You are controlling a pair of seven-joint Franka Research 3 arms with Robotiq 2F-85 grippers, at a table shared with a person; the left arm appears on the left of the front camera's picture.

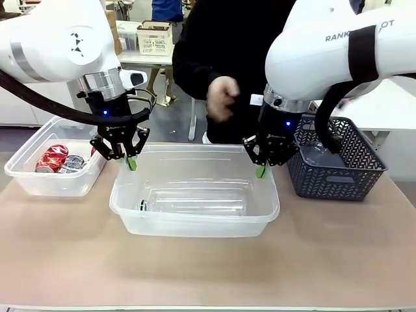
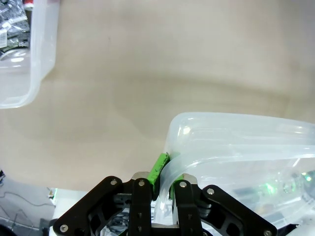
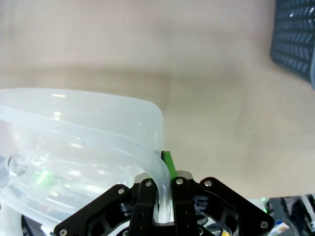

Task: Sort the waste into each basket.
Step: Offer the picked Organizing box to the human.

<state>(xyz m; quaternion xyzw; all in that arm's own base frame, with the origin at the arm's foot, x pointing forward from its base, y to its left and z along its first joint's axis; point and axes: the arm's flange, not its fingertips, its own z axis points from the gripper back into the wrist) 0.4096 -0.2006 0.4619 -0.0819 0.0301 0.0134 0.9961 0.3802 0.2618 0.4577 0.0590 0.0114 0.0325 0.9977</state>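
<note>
A clear tub (image 1: 195,195) sits in the middle of the tan counter (image 1: 208,266), with a clear bottle (image 1: 188,207) lying on its floor. The left gripper (image 1: 132,162) pinches the tub's far left rim, its green-padded fingers (image 2: 158,169) closed on the plastic edge. The right gripper (image 1: 260,171) pinches the far right rim the same way, fingers (image 3: 169,164) closed on the rolled edge. In the wrist views the rim curves up between each pair of fingers, with the counter beyond.

A second clear tub (image 1: 55,182) stands close by at the counter's left. It holds crushed cans: a red one (image 1: 53,157) beside a silver one (image 1: 73,164). At the right, near the middle tub, stands a dark lattice basket (image 1: 338,172); something clear lies inside it, too faint to identify.

A person in black (image 1: 227,45) stands at the far side, one hand (image 1: 222,99) raised above the middle tub, blurred.
</note>
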